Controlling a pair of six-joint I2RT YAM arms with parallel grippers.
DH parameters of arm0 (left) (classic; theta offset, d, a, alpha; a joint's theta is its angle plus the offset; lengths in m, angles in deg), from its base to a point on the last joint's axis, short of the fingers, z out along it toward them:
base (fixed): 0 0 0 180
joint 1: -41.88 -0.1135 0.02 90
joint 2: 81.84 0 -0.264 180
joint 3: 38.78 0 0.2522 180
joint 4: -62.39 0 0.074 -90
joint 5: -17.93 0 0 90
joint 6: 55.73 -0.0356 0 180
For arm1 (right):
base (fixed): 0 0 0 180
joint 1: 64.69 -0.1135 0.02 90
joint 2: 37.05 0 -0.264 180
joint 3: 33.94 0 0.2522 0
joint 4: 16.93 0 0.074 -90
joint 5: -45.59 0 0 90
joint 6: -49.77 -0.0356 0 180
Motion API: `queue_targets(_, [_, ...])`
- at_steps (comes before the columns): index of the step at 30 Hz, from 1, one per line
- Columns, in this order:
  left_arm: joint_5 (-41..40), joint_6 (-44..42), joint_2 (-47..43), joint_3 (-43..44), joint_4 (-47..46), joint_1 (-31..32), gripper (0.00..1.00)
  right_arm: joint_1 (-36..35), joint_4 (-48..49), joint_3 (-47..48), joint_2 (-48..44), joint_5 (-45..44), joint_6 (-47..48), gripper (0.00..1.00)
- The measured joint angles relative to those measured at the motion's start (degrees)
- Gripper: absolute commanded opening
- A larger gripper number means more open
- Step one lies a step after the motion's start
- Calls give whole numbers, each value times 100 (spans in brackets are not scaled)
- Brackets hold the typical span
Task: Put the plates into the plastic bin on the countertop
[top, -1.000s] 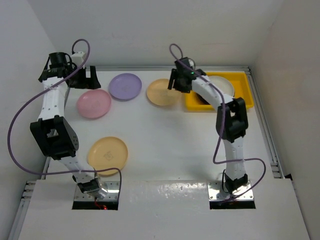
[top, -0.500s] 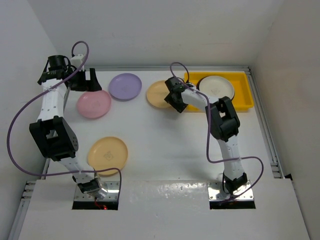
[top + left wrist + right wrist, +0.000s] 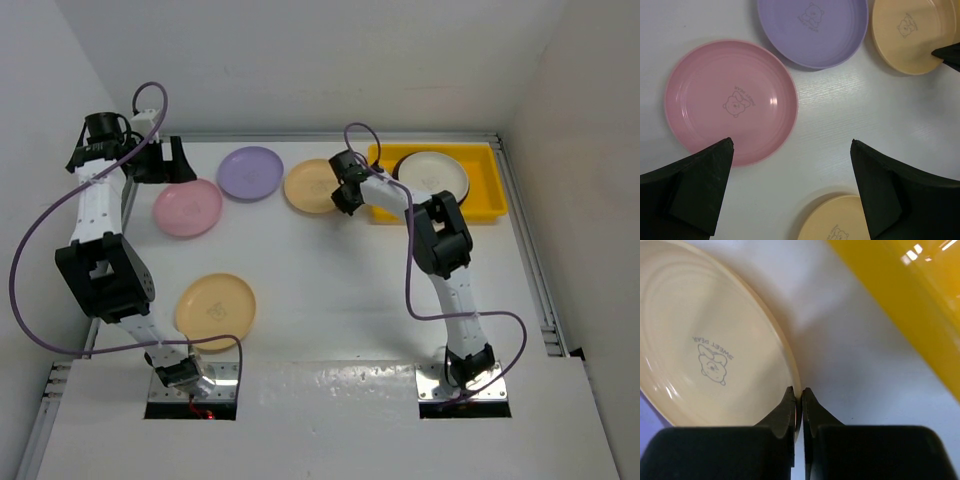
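- Top view: the left arm stands along the left wall and reaches to the far end of the countertop [image 3: 330, 290]. Its forearm is bent to the right, so the left gripper [image 3: 168, 160] hangs just behind the pink plate [image 3: 188, 207].
- Top view: the right arm is stretched far forward and leans to the left. The right gripper [image 3: 345, 192] is low at the right edge of the orange-yellow plate [image 3: 310, 186], between this plate and the plastic bin [image 3: 487, 195].
- Top view: the bin lies in the far right corner with a cream plate [image 3: 432, 172] inside. The purple plate [image 3: 250, 172] lies between the pink one and the orange-yellow one. A second orange-yellow plate [image 3: 215, 307] lies near the left arm's base.
- Left wrist view: the left gripper [image 3: 790, 192] looks down at a slant, its fingers [image 3: 690, 192] spread wide, holding nothing. Under it are the pink plate [image 3: 732, 102], the purple plate [image 3: 812, 30], the orange-yellow plate [image 3: 907, 35] and part of the second orange-yellow plate [image 3: 837, 222].
- Right wrist view: the right gripper [image 3: 798, 402] has its jaws almost together and pinches the rim of the orange-yellow plate [image 3: 705, 350]. The plate lies on the white surface, and the yellow wall of the plastic bin [image 3: 910, 305] is just beside it.
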Motion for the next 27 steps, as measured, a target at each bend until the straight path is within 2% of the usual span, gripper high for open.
queue_targets(6, [26, 0, 0, 0, 2, -31, 100, -125, 343, -149, -203, -199, 881, 0])
queue_targets(12, [31, 0, 2, 0, 2, -31, 100, -59, 872, -1403, -2098, -205, 2859, 0])
queue_targets(15, [15, 0, 13, 7, 2, -31, 100, 643, 1095, -1471, -2924, 260, 3456, 0])
queue_targets(18, [-15, 0, 22, 17, 9, -31, 100, 1912, 1331, -1534, -3438, 601, 3755, 0])
queue_targets(21, [-28, 2, 22, 79, 9, -31, 100, 3143, 1292, -1631, -3497, 717, 3980, 0])
queue_targets(24, [-50, 4, 22, 125, 4, -31, 100, 3797, 1003, -1740, -3320, 769, 4188, 0])
queue_targets(27, [-83, 4, 22, 127, 4, -31, 100, 4019, 745, -1794, -3034, 1069, 4332, 0])
